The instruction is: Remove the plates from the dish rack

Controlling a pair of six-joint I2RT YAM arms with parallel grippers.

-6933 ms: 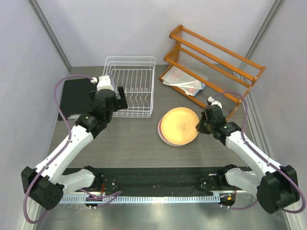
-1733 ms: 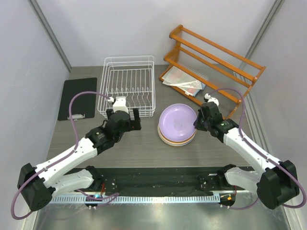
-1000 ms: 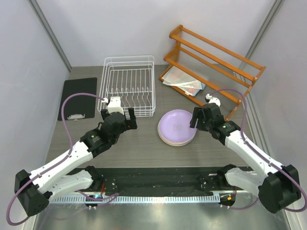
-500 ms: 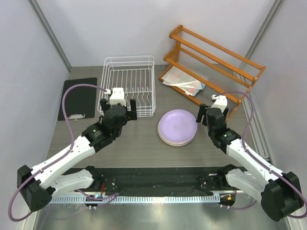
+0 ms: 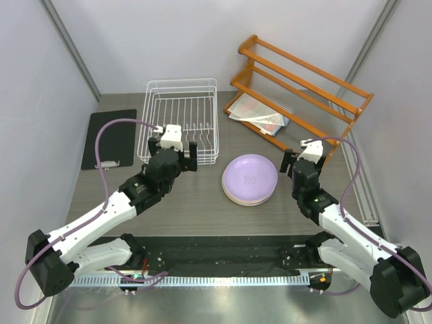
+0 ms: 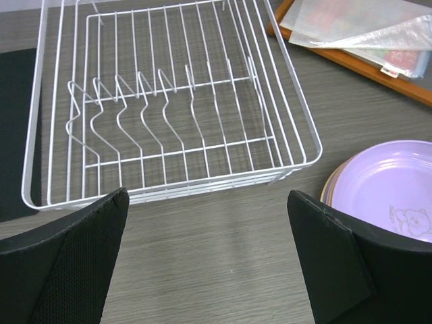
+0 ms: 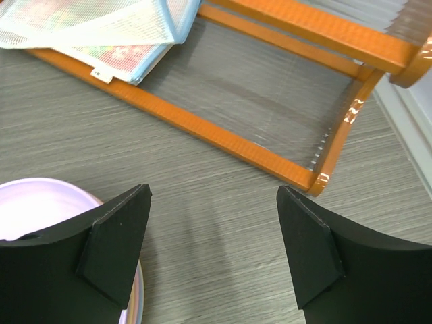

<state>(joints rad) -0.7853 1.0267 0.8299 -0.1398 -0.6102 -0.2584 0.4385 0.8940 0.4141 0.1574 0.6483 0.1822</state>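
A stack of plates [image 5: 250, 179] lies flat on the table right of centre, a lilac one [image 6: 395, 191] on top and other colours showing only as rims. The white wire dish rack [image 5: 181, 120] stands behind and to the left, with nothing among its tines [image 6: 162, 108]. My left gripper [image 5: 174, 150] hovers open just in front of the rack's near wall, nothing between its fingers. My right gripper [image 5: 295, 160] is open too, just right of the stack; in the right wrist view the stack's edge [image 7: 40, 202] sits beside its left finger.
An orange wooden slatted rack [image 5: 300, 88] stands at the back right with a mesh pouch [image 5: 260, 115] under it; its lower rail [image 7: 223, 131] lies close ahead of the right gripper. A black clipboard [image 5: 109, 138] lies left of the dish rack.
The right gripper has drawn back a little from the stack's right side and turned away. The left gripper has moved a little toward the rack's near right corner.
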